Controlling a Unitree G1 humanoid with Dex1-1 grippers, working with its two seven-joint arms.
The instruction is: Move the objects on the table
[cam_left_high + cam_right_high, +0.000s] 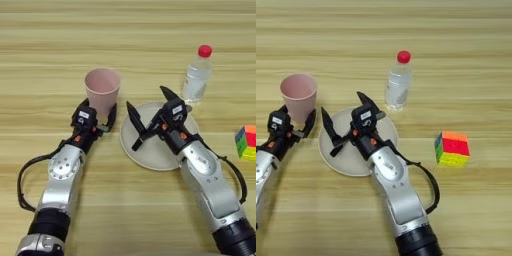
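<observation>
The left tool (97, 116) has its fingers around the base of the pale pink plastic cup (102, 90), which it holds upright just above the worktop (50, 40). The right tool (150, 112) hangs spread wide over a round beige plate (150, 155), holding nothing. The small clear red-capped water bottle (196, 75) stands untouched beyond the plate's far rim; a multicoloured puzzle cube (452, 148) lies near the right edge. No pen shows.

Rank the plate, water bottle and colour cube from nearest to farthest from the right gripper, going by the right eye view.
1. Plate: directly under the open right gripper.
2. Water bottle: beyond it, to its right.
3. Colour cube: farthest, off to the right.
</observation>
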